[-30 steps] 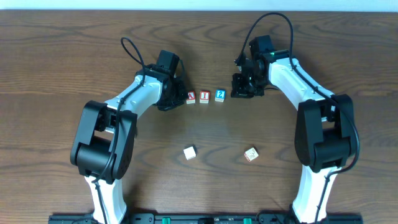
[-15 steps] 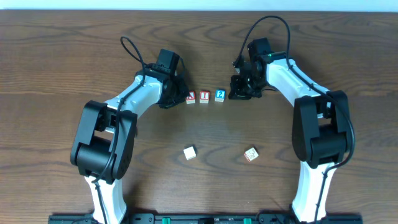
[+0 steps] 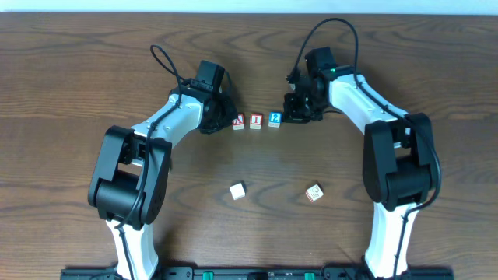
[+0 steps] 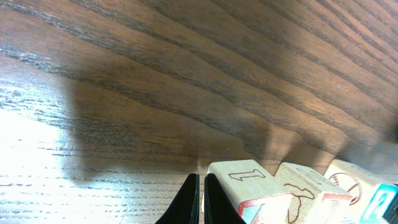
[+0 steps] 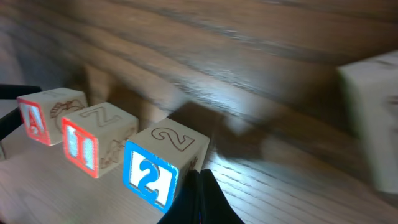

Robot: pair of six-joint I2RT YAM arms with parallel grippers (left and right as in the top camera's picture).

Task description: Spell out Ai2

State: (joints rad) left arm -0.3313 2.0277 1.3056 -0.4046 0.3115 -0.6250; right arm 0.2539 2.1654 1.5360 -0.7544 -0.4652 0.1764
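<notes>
While A cube (image 3: pixel 239 120), I cube (image 3: pixel 255 120), 2 cube (image 3: pixel 275 119) line up, left claw (image 4: pixel 200 188), right claw (image 5: pixel 200 186) closed, empty.

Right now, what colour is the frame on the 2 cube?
Blue. The 2 cube shows it best in the right wrist view.

Three small lettered cubes in a straight row on the bench (image 3: pixel 78 78), seen from overhead.

- **A cube** (image 3: pixel 239 121): white face, red frame, red "A".
- **I cube** (image 3: pixel 256 120): same colours, red "I", in the middle.
- **2 cube** (image 3: pixel 275 119): blue frame, blue "2".

All sit flat, coloured faces up, just beside one another.
</notes>
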